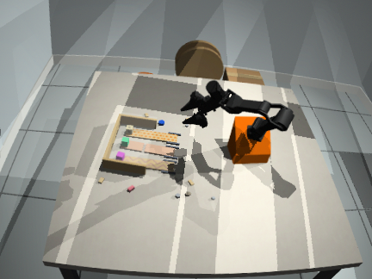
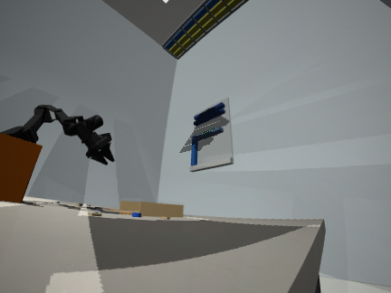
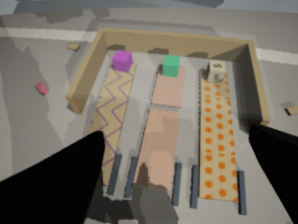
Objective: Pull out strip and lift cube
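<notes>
My gripper (image 1: 182,114) (image 2: 109,162) (image 3: 177,135) is open and empty, high above the front of the strips. The cream cube with dark marks (image 1: 129,128) (image 3: 216,71) sits at the back end of the orange-dotted strip (image 1: 154,135) (image 3: 217,135), which shows no clear gap. The plain pink strip (image 1: 161,149) (image 3: 159,145) is in two pieces with a gap across it; the green cube (image 1: 125,141) (image 3: 171,66) is at its back end. The zigzag strip (image 3: 114,107) shows no gap, but a finger covers part of it; the magenta cube (image 1: 120,156) (image 3: 122,61) is at its back end.
A low wooden wall (image 1: 125,166) (image 3: 175,42) surrounds the strips' back and sides. Dark rails (image 3: 194,186) flank their front ends. A blue piece (image 1: 161,122) (image 2: 137,214), a red piece (image 1: 131,189) (image 3: 42,88) and small scraps lie outside. The orange block (image 1: 251,155) is under the arm's base.
</notes>
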`<state>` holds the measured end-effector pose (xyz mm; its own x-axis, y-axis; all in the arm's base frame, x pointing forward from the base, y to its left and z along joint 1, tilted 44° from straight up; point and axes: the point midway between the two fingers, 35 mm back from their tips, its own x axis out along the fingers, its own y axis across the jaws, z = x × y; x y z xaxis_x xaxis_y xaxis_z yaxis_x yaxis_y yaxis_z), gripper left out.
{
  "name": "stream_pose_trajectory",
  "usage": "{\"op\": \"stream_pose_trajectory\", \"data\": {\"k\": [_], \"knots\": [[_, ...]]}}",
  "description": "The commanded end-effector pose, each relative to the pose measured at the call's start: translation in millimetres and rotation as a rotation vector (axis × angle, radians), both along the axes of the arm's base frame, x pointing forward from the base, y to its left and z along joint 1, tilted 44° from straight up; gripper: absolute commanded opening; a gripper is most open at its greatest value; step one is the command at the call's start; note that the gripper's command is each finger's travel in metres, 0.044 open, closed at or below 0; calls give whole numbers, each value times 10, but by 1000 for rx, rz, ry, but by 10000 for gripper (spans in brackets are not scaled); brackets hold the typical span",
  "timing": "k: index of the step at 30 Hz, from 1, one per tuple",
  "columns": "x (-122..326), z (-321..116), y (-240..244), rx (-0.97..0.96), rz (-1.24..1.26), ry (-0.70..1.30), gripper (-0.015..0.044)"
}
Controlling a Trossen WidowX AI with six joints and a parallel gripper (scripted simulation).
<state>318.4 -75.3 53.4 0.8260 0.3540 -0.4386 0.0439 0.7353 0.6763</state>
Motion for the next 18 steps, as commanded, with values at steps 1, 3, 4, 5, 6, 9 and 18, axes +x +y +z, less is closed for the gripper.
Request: {"op": "stream_pose_trajectory", "data": {"k": [1, 3, 4, 5, 6, 9, 18], "knots": [[-30, -34, 15, 27, -4, 15, 400], [-30, -34, 15, 27, -4, 15, 400], [-30, -34, 15, 27, -4, 15, 400], [-30, -34, 15, 27, -4, 15, 400], [-30, -34, 15, 27, -4, 15, 400], [8, -71, 0, 28, 5, 37, 347], [403, -618, -87, 47, 160, 339, 111]]}}
